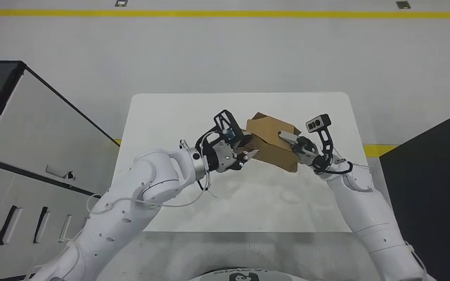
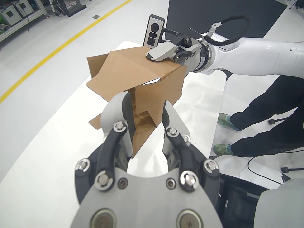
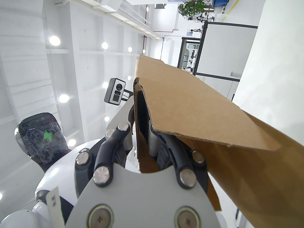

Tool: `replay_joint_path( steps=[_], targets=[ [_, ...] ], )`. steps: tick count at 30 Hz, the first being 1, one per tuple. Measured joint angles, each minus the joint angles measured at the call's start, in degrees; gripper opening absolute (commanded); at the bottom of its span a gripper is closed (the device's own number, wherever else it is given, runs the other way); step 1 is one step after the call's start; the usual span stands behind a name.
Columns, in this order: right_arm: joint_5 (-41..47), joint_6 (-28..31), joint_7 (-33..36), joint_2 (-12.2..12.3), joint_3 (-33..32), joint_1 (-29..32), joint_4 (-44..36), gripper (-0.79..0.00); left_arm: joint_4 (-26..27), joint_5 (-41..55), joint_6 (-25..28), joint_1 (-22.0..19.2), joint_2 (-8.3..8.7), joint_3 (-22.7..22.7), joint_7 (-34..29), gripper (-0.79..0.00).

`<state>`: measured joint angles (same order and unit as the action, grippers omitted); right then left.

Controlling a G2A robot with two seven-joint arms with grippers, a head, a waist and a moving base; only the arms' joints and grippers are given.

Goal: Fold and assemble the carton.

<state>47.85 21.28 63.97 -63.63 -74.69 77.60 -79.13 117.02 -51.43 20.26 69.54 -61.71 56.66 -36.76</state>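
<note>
The left gripper (image 2: 142, 102) is seen spread wide, with a loose lower flap of the carton (image 1: 271, 140) standing between its fingers (image 2: 111, 117), closer to one of them and not pinched. The right gripper (image 3: 136, 112) is clamped on the carton's opposite wall, one finger laid on the outer face and the other hidden behind it. The carton is held tilted and half-formed between the two, over the right half of the white table (image 1: 176, 204) and nearer its far edge. Its flaps are splayed open at the end facing the left gripper, and whether its lowest corner touches the tabletop cannot be told. Bare tabletop is left toward the left edge and the near edge. Beyond the table a pale floor is crossed by a yellow line (image 1: 211, 12); a dark panel (image 1: 422, 175) stands off the right side and a grey cabinet (image 1: 42, 126) off the left
</note>
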Motion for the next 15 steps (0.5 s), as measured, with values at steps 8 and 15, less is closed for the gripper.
replay_joint_path(
  steps=[8, 15],
  targets=[
    [-0.4, -0.1, -0.6, -0.2, 0.0, -0.1, 0.1, -0.785, -0.1, 0.7, 0.6, 0.0, -0.12, 0.0, 0.1, -0.557],
    [-1.0, -0.5, -2.1, -0.3, -0.4, 0.3, -0.1, -0.785, 0.1, 0.9, 1.0, 0.1, -0.18, 0.1, 0.1, -0.634]
  ],
)
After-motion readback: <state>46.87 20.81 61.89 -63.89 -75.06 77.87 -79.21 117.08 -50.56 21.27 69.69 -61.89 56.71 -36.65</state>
